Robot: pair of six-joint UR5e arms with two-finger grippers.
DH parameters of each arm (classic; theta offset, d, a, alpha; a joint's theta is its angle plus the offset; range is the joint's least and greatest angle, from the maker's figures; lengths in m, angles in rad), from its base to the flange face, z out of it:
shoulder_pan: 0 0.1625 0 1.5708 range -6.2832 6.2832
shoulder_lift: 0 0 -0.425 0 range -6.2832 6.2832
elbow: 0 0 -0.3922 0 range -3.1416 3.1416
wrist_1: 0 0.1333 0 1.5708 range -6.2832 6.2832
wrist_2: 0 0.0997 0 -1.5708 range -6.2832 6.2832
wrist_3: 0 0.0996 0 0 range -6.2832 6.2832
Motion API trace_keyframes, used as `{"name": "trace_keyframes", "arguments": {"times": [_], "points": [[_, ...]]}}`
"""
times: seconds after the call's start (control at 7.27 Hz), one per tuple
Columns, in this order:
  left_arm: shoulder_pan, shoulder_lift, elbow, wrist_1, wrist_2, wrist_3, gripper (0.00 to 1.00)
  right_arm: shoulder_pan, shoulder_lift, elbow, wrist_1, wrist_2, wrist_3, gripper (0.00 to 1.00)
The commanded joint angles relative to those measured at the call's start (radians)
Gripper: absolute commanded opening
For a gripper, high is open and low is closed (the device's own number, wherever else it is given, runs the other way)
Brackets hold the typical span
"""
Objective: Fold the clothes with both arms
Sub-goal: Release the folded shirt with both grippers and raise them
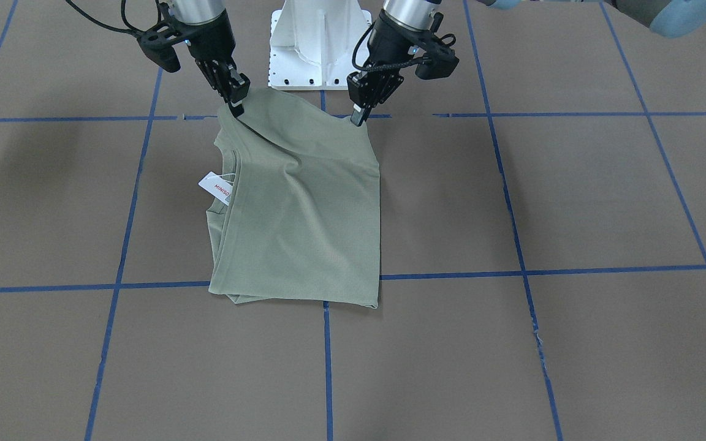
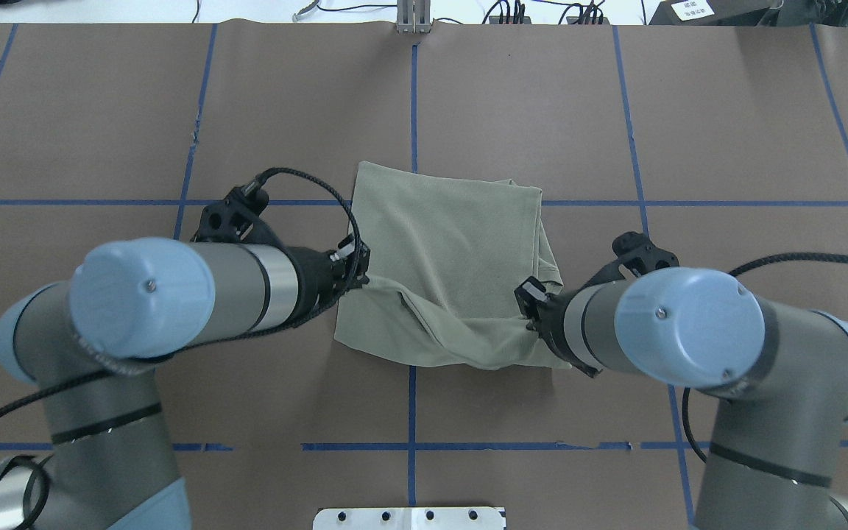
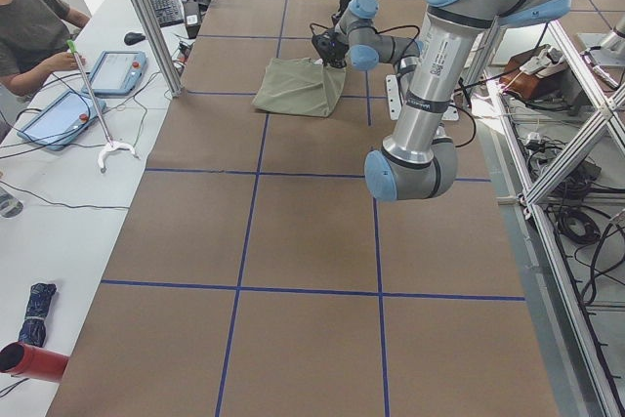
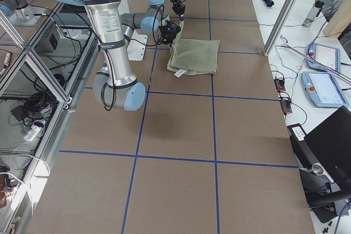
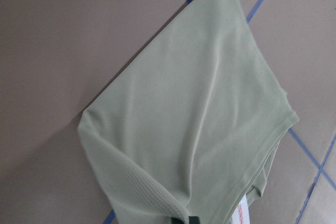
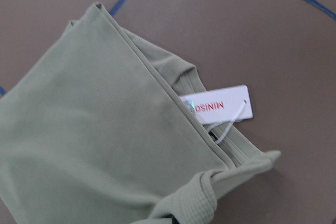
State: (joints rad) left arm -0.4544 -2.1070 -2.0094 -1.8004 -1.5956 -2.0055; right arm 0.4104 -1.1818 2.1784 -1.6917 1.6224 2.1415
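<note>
The olive-green shirt (image 1: 304,220) lies folded into a rough rectangle at the table's middle (image 2: 453,250). Its white MINISO tag (image 1: 217,187) sticks out at the collar side (image 6: 220,106). My left gripper (image 1: 359,116) is shut on one corner of the edge nearest the robot's base. My right gripper (image 1: 235,107) is shut on the other corner. Both corners are lifted well up, so that edge sags between them (image 2: 461,346). The far part of the shirt stays flat on the table. In the left wrist view the cloth (image 5: 199,129) hangs away from the fingertips (image 5: 184,220).
The white pedestal base (image 1: 319,43) stands just behind the shirt. Blue tape lines (image 1: 451,275) grid the brown table. A person (image 3: 34,17) sits at a side bench with tablets (image 3: 117,70); a laptop and pendants (image 4: 326,86) lie beside the table.
</note>
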Motion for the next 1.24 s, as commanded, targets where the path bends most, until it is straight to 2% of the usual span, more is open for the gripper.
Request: {"name": "trace_keyframes", "arguments": {"times": [0.0, 0.14, 0.41, 0.55, 0.69, 0.83, 0.96, 1.1], "points": [[-0.099, -0.063, 0.197, -0.116, -0.011, 0.053, 0.00, 0.118, 0.079, -0.170, 0.006, 0.011, -0.119, 0.00], [-0.119, -0.077, 0.296, -0.202, -0.009, 0.071, 0.00, 0.137, 0.103, -0.259, 0.045, 0.016, -0.141, 0.00], [-0.145, -0.108, 0.417, -0.272, -0.007, 0.125, 0.00, 0.195, 0.128, -0.482, 0.318, 0.024, -0.147, 0.00], [-0.145, -0.137, 0.519, -0.333, 0.002, 0.163, 0.00, 0.223, 0.134, -0.544, 0.339, 0.066, -0.252, 0.34], [-0.176, -0.198, 0.692, -0.438, 0.014, 0.257, 0.16, 0.260, 0.222, -0.684, 0.346, 0.092, -0.379, 0.49], [-0.231, -0.206, 0.751, -0.474, 0.013, 0.375, 0.57, 0.327, 0.279, -0.801, 0.383, 0.152, -0.557, 0.99], [-0.259, -0.203, 0.752, -0.475, 0.011, 0.436, 0.61, 0.399, 0.272, -0.850, 0.421, 0.256, -0.722, 1.00], [-0.262, -0.202, 0.749, -0.476, 0.000, 0.438, 0.61, 0.474, 0.268, -0.852, 0.419, 0.345, -0.779, 1.00]]}}
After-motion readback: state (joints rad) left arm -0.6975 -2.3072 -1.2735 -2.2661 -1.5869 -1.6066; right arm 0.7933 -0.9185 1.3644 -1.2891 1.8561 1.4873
